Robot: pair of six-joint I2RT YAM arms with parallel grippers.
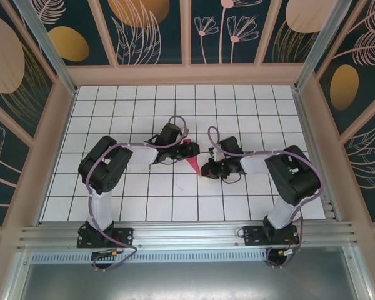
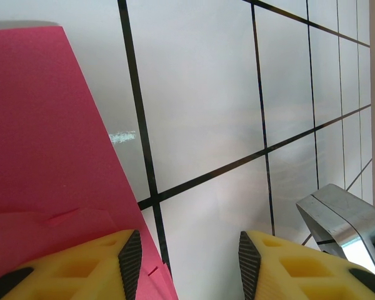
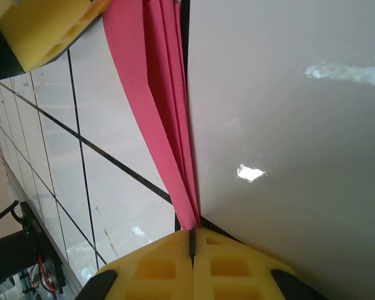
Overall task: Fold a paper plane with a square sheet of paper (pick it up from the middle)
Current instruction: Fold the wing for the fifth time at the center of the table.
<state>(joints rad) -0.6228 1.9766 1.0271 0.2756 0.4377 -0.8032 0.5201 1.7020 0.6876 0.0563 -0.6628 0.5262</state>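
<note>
The fold looks nearly finished: the paper plane [image 1: 192,157] lies mid-frame on the surface [image 1: 175,194], its tip clamped by the right fingers [image 3: 203,250], the left fingers [image 2: 128,256] apart over its edge, likely to press the crease next.

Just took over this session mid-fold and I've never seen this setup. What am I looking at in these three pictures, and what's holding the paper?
Two robot arms stand at a white grid table. The overhead picture looks down from behind them; the other two come from cameras on each wrist, yellow fingers in view. Between the arms is the pink paper, folded to a narrow point. The right hand is shut on its tip. The left hand is open, one finger over the paper.
</note>
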